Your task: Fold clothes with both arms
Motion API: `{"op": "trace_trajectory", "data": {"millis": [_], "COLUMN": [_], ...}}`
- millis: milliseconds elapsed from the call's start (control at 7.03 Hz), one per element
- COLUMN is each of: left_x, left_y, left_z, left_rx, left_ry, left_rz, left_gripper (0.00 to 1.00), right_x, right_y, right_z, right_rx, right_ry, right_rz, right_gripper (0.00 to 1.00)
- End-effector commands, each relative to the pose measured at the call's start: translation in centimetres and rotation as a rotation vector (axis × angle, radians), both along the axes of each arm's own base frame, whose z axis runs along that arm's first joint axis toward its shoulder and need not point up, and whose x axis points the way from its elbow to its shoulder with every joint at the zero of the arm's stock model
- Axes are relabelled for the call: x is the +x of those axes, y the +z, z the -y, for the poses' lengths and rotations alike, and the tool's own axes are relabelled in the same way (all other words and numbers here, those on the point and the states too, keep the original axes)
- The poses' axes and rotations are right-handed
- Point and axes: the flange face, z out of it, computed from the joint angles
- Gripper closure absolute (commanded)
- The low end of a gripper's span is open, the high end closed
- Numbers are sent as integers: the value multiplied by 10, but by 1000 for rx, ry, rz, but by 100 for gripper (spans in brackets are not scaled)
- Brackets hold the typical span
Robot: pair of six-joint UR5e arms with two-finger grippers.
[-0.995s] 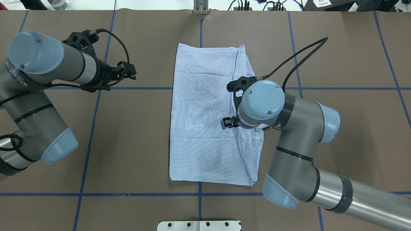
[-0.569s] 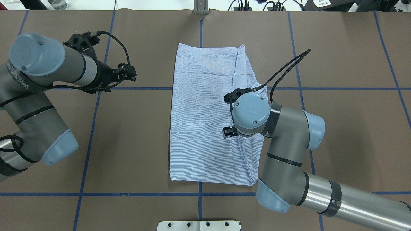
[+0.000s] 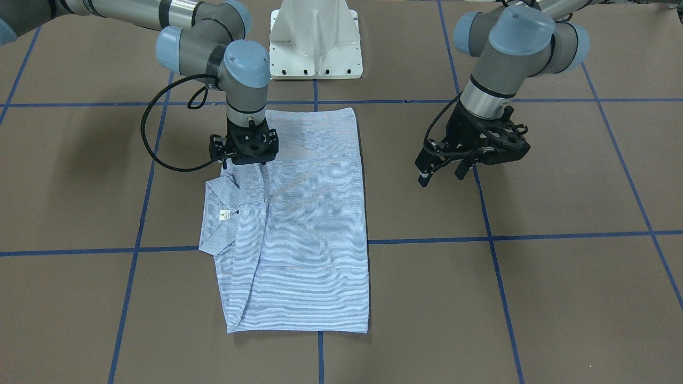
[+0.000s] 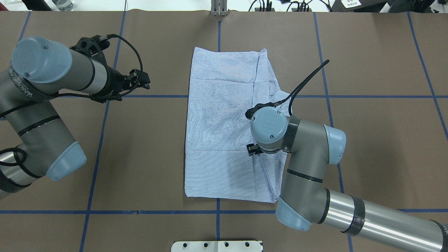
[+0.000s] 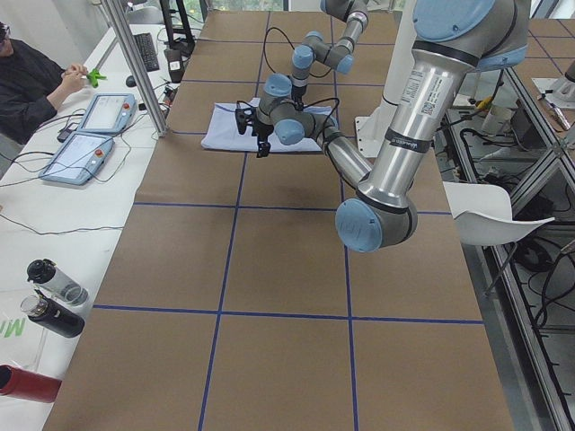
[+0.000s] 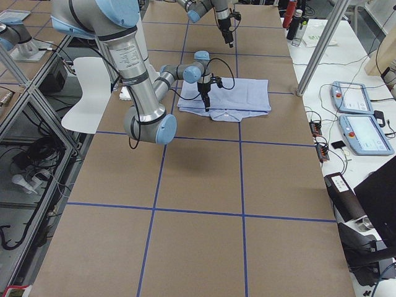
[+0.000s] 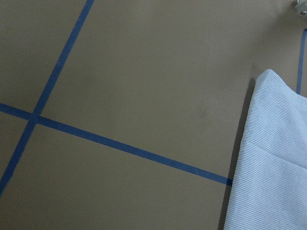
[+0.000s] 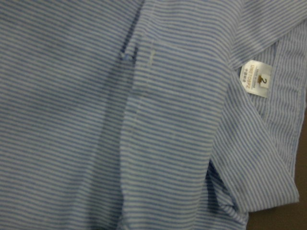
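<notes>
- Blue-and-white striped shirt (image 3: 315, 240): folded into a long rectangle and lying flat at the centre of the table (image 3: 533, 293), over a crossing of the blue tape lines (image 3: 533, 234).
- Collar (image 3: 216, 229): projects from the shirt's long edge on the robot's right side. The white neck label (image 8: 256, 79) faces up; its small print is unreadable apart from a "2".
- Right gripper (image 3: 244, 164): points straight down, on or just above the shirt beside the collar. The wrist joint hides the fingertips in the overhead view, but the jaws are apart.
- Left gripper (image 3: 440, 175): jaws spread, holding nothing, raised over bare table well apart from the shirt.
- Left wrist view: only one shirt corner shows, cut off by the frame.
</notes>
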Motion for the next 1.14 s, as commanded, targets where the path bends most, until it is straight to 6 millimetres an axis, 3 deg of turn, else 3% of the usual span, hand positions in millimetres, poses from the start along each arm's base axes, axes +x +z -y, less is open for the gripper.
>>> {"op": "trace_trajectory", "data": {"millis": [0, 711, 995], "left_x": [0, 0, 3], "left_y": [-2, -3, -3], "left_z": [0, 0, -1], "left_rx": [3, 3, 4], "left_ry": [0, 0, 4], "left_rz": [-4, -4, -5], "left_gripper": [0, 0, 0], "right_x": [-1, 27, 42], "right_y": [4, 13, 31], "right_z": [0, 13, 21], "right_rx": [-7, -5, -13], "right_ry": [-5, -15, -2], "right_rz": [-6, -2, -25], "right_gripper": [0, 0, 0]}}
